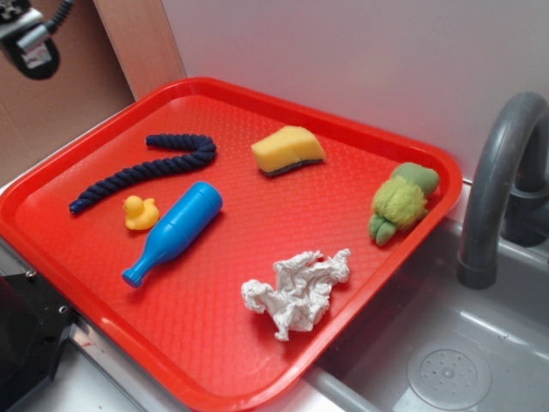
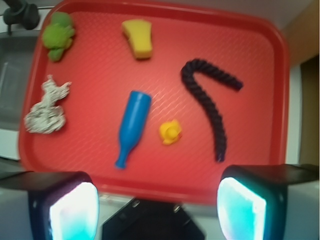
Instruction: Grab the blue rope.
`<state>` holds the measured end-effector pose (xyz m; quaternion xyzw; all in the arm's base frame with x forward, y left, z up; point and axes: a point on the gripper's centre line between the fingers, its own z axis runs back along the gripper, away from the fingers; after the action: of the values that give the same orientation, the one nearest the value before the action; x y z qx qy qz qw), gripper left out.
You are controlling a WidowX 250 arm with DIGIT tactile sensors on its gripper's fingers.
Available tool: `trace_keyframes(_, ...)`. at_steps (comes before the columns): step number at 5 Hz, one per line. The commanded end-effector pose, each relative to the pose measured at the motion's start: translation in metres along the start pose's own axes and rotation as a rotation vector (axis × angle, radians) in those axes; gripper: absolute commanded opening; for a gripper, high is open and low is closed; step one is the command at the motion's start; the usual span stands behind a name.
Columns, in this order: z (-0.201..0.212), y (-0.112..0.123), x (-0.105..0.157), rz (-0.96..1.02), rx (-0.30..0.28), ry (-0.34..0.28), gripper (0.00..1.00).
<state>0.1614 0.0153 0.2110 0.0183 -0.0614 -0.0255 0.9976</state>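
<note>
wrist view: claw (image 2: pixel 157 200) hangs high above the red tray (image 2: pixel 100 165), pads spread apart and empty. blue rope (image 2: pixel 207 102) lies untouched beside the yellow duck (image 2: pixel 170 132). approach step, seemingly; next, descend over the rope's straight run and close.

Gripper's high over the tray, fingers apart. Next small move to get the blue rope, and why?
Probably shift toward the blue rope and begin descending over its straight stretch. The gripper is open and well above the tray, with the rope off to one side. The rubber duck sits close by, so aim away from it.
</note>
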Motion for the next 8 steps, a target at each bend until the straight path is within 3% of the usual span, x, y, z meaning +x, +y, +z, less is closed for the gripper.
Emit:
trace_keyframes(1, -0.049, 0.056, 0.030, -0.149, 0.130, 0.058, 1.00)
trace_keyframes(2, -0.085, 0.068, 0.037, -0.152, 0.176, 0.108, 1.00)
trace_keyframes(5, -0.161, 0.068, 0.041, -0.152, 0.184, 0.230, 1.00)
trace_keyframes(8, -0.190, 0.067, 0.036, -0.153, 0.116, 0.222, 1.00)
